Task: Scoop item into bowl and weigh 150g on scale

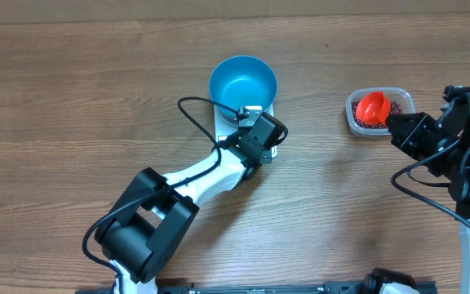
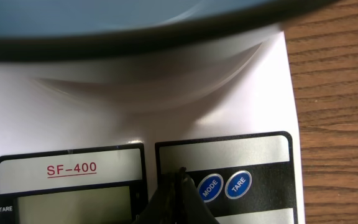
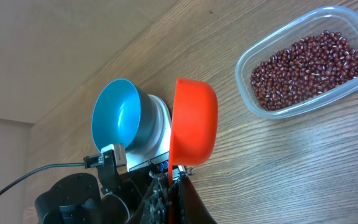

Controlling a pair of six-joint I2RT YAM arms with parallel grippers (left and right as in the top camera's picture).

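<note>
**A:** From above, where does everything sit?

**B:** The blue bowl (image 1: 243,80) stands on the scale (image 1: 223,116), mid-table toward the far edge, and it looks empty. The beans (image 1: 397,106) lie in the clear tub (image 1: 352,114), well apart, near the table's right edge. The left gripper (image 1: 254,122) is over the scale's near end. The right gripper (image 1: 388,121) has the orange scoop (image 1: 372,106) above the tub.

**A:** And the left wrist view?

**B:** The claw is pressed together to a single point with nothing between the fingers. Its tip is at the panel just left of the MODE button (image 2: 209,186), with the TARE button (image 2: 238,184) one further over. The tip hides what lies under it, so I cannot tell whether it touches a key. The display (image 2: 73,205) shows no digits I can read.

**A:** So how should this step be done?

**B:** I judge it to be switching on or zeroing the scale with the bowl aboard. Press straight down, briefly, with no sideways shove that could slide the scale or bowl. Then lift clear, since a resting tip would add weight, and check for zero before any scooping.

**A:** Right wrist view?

**B:** The jaws pinch the scoop's handle. The cup is tipped on edge with its outside toward the camera, so its contents are hidden here. It should wait by the tub until the zeroing is done.
</note>
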